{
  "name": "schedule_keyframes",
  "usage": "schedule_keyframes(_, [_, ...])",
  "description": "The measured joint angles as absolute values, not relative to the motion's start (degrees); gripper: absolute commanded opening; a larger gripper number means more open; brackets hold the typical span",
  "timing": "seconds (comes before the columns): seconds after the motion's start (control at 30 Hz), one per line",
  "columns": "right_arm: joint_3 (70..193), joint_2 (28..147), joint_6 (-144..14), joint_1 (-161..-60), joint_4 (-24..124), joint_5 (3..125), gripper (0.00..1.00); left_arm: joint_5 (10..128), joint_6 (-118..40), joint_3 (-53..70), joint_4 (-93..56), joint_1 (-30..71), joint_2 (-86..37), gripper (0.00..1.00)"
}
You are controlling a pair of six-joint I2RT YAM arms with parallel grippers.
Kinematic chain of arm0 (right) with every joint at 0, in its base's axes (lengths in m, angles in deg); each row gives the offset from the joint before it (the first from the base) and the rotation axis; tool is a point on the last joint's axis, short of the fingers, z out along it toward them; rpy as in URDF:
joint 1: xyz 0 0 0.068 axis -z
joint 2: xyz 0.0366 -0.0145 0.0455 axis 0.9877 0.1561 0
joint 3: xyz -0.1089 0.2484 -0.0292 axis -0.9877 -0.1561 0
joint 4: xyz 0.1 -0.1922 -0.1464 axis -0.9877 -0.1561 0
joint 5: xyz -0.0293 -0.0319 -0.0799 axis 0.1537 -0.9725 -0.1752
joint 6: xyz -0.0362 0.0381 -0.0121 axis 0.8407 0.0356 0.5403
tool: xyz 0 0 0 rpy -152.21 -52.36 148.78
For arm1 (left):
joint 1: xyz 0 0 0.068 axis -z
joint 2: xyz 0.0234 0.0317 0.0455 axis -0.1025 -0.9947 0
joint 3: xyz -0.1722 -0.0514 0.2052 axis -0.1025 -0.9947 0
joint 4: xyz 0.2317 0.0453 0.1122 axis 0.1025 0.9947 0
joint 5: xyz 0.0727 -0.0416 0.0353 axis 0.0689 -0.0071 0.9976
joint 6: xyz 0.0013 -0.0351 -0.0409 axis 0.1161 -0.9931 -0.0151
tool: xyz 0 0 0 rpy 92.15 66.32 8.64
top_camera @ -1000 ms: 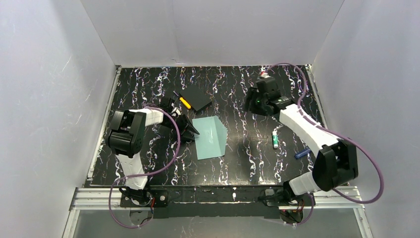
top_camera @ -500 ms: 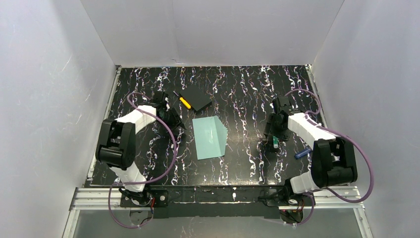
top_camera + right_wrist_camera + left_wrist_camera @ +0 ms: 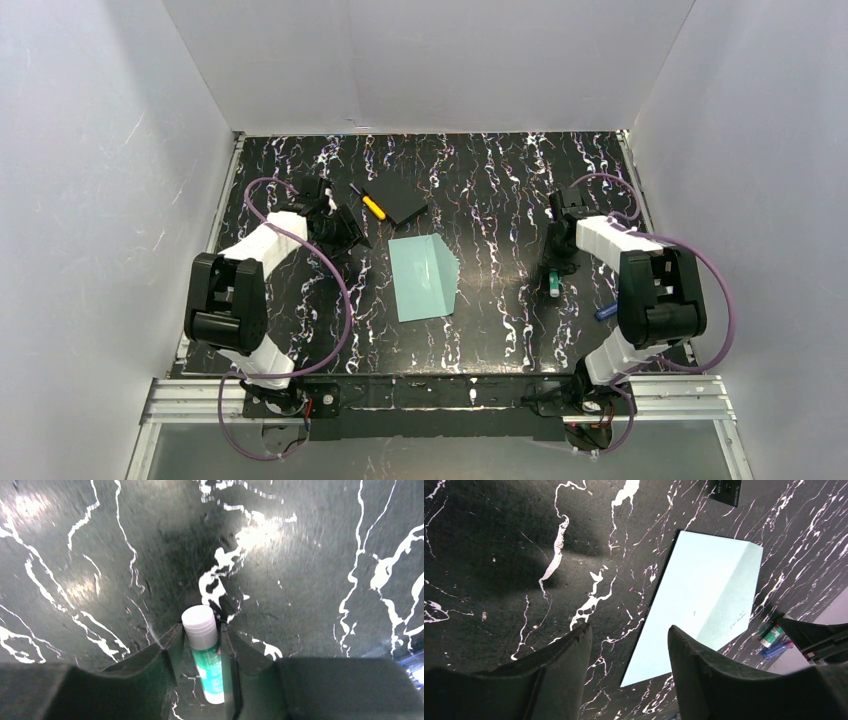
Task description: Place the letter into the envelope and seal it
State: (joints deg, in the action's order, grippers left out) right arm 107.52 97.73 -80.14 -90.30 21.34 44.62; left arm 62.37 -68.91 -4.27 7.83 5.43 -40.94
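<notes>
- We see the envelope [image 3: 425,278] lying flat mid-table, its flap open.
- At its 3 o'clock, our right gripper [image 3: 556,266] is narrowed onto a glue stick [image 3: 205,655].
- At 10 o'clock, our left gripper [image 3: 629,630] gapes wide, holding nothing.
- At 12 o'clock lies a black pad [image 3: 404,202].

Both arms reach forward, wrists down — left jaws parted, right jaws closed on a glue stick [image 3: 205,655].

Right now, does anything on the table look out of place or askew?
Nothing looks spilled or damaged. The envelope lies slightly skewed on the table, and no letter shows in any view. The right gripper is clamped on the glue stick.
</notes>
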Motion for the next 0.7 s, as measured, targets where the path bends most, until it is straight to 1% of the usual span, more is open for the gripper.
schedule_keyframes(0.07, [108.83, 98.95, -79.75, -90.14, 21.47, 44.42, 0.33, 61.76, -69.11, -4.27, 7.55, 5.21, -40.94, 0.56])
schedule_keyframes(0.17, [109.47, 99.54, -79.25, -90.04, 21.43, 43.77, 0.22, 60.88, -69.35, -4.27, 7.02, 5.12, -40.78, 0.57])
schedule_keyframes(0.2, [109.47, 99.54, -79.16, -90.01, 21.34, 43.70, 0.20, 60.51, -69.37, -4.31, 6.67, 5.12, -40.59, 0.58])
schedule_keyframes(0.33, [109.60, 99.43, -79.03, -89.88, 21.34, 44.53, 0.20, 57.78, -69.28, -5.69, 3.22, 5.10, -38.16, 0.65])
schedule_keyframes(0.37, [109.60, 99.28, -79.25, -89.73, 21.50, 45.71, 0.20, 56.43, -69.19, -6.04, 1.87, 5.10, -37.42, 0.70])
schedule_keyframes(0.5, [109.58, 96.55, -83.20, -89.49, 24.86, 55.33, 0.22, 49.61, -69.04, -6.43, -6.07, 6.08, -35.65, 0.97])
schedule_keyframes(0.6, [109.36, 92.04, -91.20, -90.30, 34.09, 64.38, 0.22, 46.96, -69.11, -6.39, -11.58, 9.03, -35.45, 0.98])
schedule_keyframes(0.7, [109.38, 88.72, -99.22, -93.27, 45.71, 69.34, 0.23, 45.39, -69.28, -5.06, -15.03, 13.19, -35.71, 0.98])
